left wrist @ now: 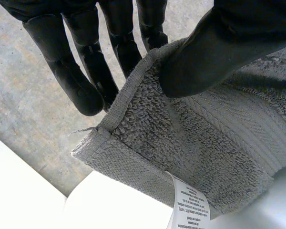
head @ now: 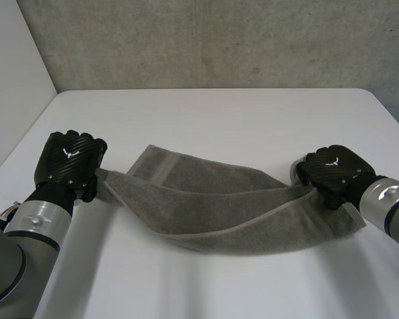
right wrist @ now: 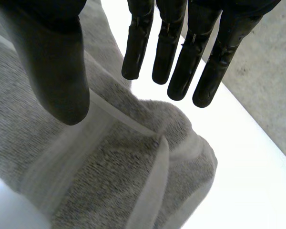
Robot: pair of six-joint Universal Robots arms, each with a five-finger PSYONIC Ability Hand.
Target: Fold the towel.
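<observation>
A grey towel point(head: 213, 206) lies in a long, loosely folded band across the white table point(head: 219, 113), stretched between my two hands. My left hand point(head: 70, 159) is at the towel's left end. In the left wrist view its thumb point(left wrist: 229, 43) presses a corner of the towel point(left wrist: 205, 143) against the fingers point(left wrist: 86, 71), and a white care label point(left wrist: 188, 202) hangs from that corner. My right hand point(head: 332, 171) hovers over the towel's right end. There its fingers point(right wrist: 176, 52) are straight and apart from the thumb, with the bunched towel end point(right wrist: 124, 181) lying free below them.
A concrete wall point(head: 219, 40) stands behind the table. The table's left edge point(head: 20, 143) runs close by my left arm, and its right edge point(head: 392, 116) lies just past my right hand.
</observation>
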